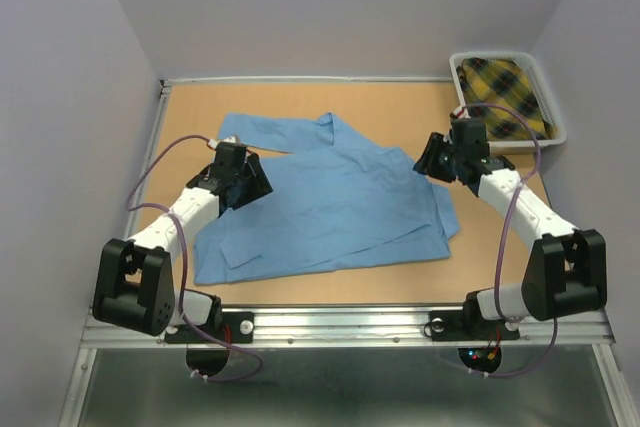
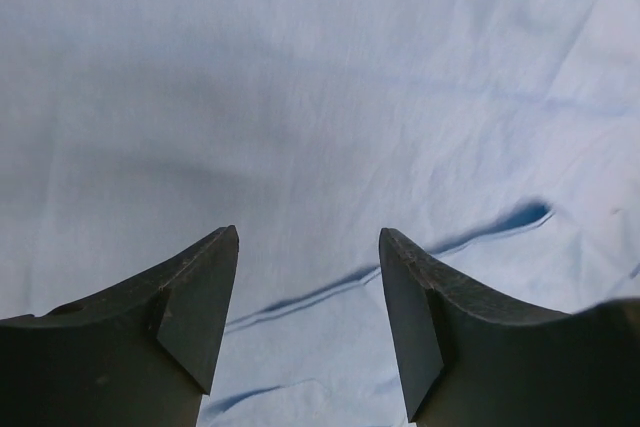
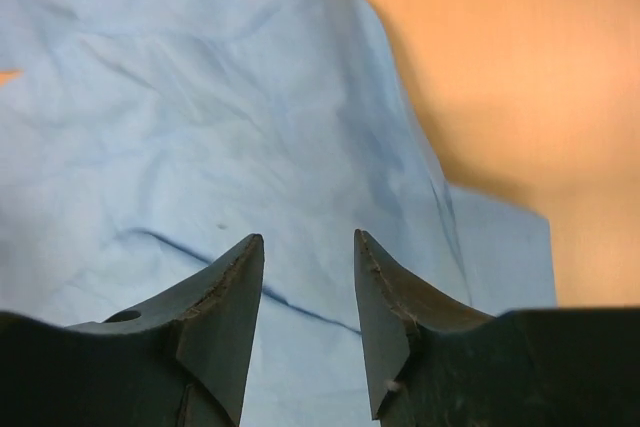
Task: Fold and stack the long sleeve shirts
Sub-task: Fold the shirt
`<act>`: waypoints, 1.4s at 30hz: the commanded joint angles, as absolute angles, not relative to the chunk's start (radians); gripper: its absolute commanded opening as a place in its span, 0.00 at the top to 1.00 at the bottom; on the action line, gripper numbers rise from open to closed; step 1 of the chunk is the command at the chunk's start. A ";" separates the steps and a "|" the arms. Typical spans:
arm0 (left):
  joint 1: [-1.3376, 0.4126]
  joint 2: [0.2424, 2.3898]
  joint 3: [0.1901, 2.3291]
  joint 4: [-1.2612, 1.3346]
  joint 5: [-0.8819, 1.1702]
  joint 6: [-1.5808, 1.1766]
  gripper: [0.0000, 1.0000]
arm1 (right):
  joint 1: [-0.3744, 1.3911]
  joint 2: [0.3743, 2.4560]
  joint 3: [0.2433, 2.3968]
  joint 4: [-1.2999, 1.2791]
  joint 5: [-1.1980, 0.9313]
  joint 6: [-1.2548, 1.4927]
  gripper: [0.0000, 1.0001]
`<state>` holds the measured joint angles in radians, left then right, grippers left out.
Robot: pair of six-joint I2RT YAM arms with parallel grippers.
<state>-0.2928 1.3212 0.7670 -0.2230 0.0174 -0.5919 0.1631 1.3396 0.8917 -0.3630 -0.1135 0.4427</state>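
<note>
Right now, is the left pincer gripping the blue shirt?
No, the left pincer is open, nothing between its fingers, above the blue shirt.

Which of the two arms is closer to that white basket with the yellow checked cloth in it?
Right. The right gripper hangs over the right edge of the blue shirt, just short of the basket; the left gripper is over its left side.

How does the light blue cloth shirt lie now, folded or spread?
Spread, not neatly folded: the light blue cloth shirt lies rumpled across the tan table.
</note>
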 commanded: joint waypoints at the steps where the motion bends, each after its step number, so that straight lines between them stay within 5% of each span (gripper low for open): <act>1: -0.212 1.339 0.874 -0.219 -0.006 -0.548 0.30 | 0.121 1.467 1.102 -0.337 -0.115 0.368 0.55; 11: -0.141 1.589 1.034 -0.184 0.026 -0.479 0.30 | 0.026 1.796 1.336 -0.337 -0.222 0.253 0.62; 31: -0.074 1.750 0.976 -0.137 0.017 -0.454 0.30 | 0.023 2.006 1.368 -0.302 -0.382 0.190 0.63; 33: -0.066 1.755 0.968 -0.138 0.018 -0.457 0.30 | 0.023 2.017 1.371 -0.293 -0.383 0.195 0.66; 37: -0.038 1.769 0.939 -0.141 0.041 -0.474 0.30 | 0.023 1.991 1.364 -0.284 -0.325 0.199 0.97; 42: -0.020 1.763 0.908 -0.143 0.055 -0.486 0.30 | -0.020 1.858 1.313 -0.278 -0.181 0.253 1.00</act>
<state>-0.0429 1.7252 0.9771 -0.0696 0.0700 -0.4873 0.0235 1.9873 1.3304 -0.3145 -0.3096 0.2142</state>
